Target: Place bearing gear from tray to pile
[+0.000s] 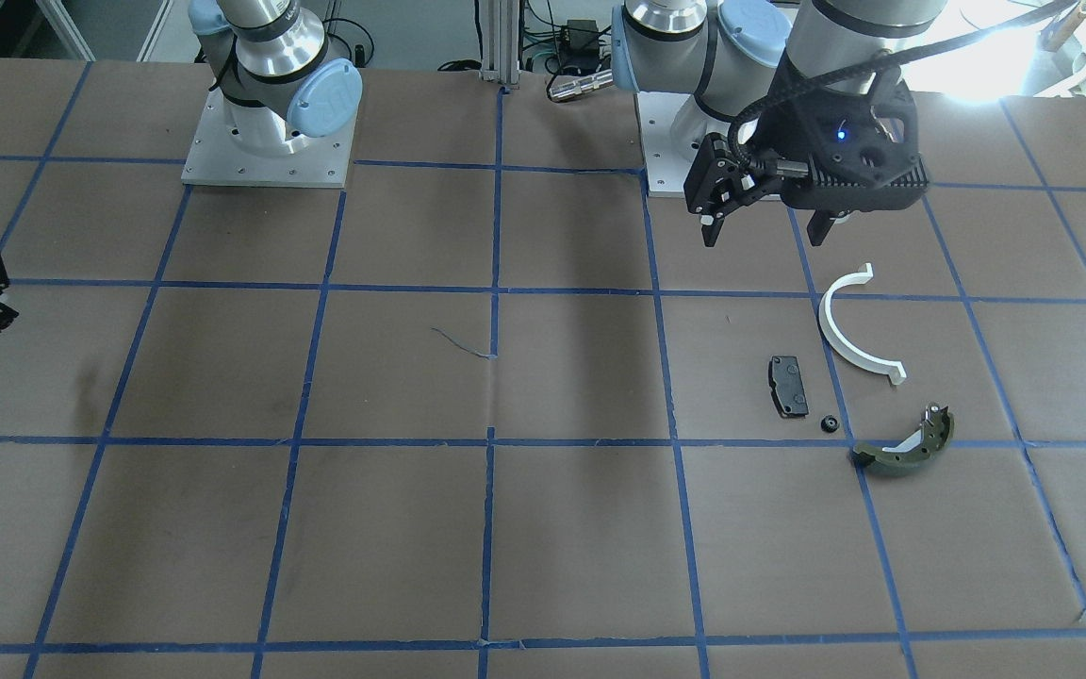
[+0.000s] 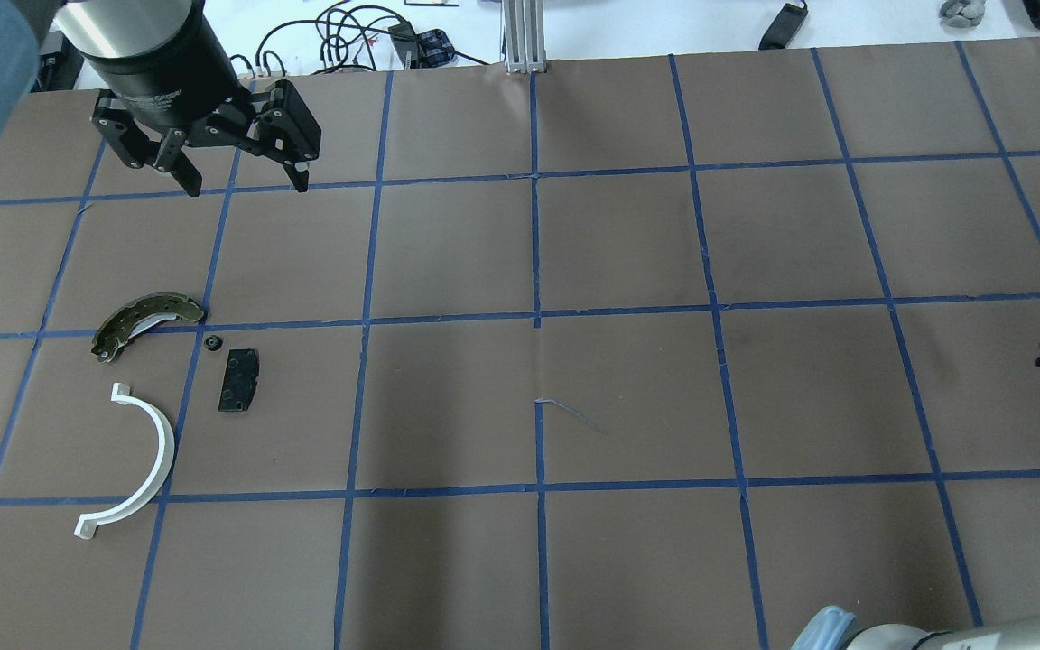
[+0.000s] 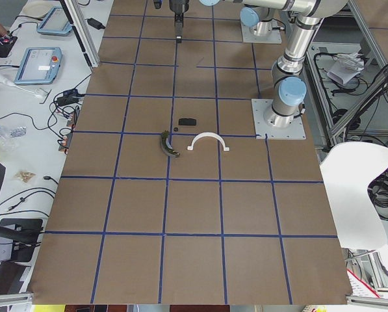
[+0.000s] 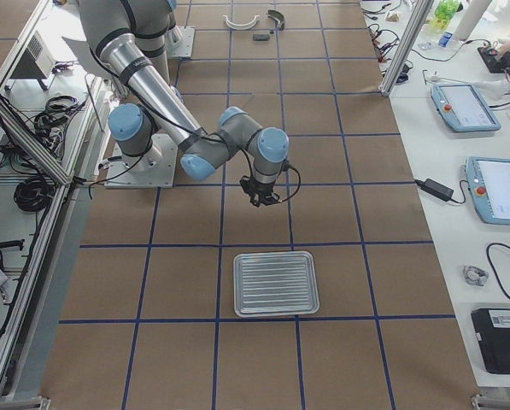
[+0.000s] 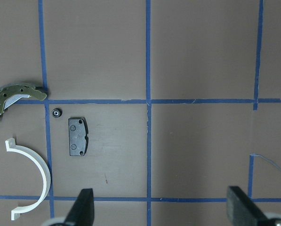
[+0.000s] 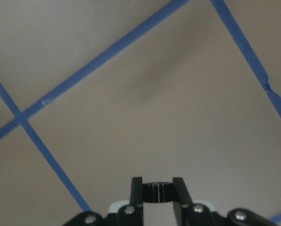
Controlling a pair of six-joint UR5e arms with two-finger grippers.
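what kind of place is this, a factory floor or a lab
Most likely a robotics lab workcell, not a factory: a paper-covered table with a blue tape grid, teach pendants on the side bench, loose cables behind.

Left arm (image 2: 141,54) hangs, jaws wide apart; right arm (image 4: 148,84) reaches out, jaws clamping the bearing gear (image 6: 155,192).

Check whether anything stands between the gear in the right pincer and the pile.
Nothing visible does. The right pincer grips the bearing gear; the table between it and the pile shows no other object. The left pincer hangs open, raised well above the table near the pile.
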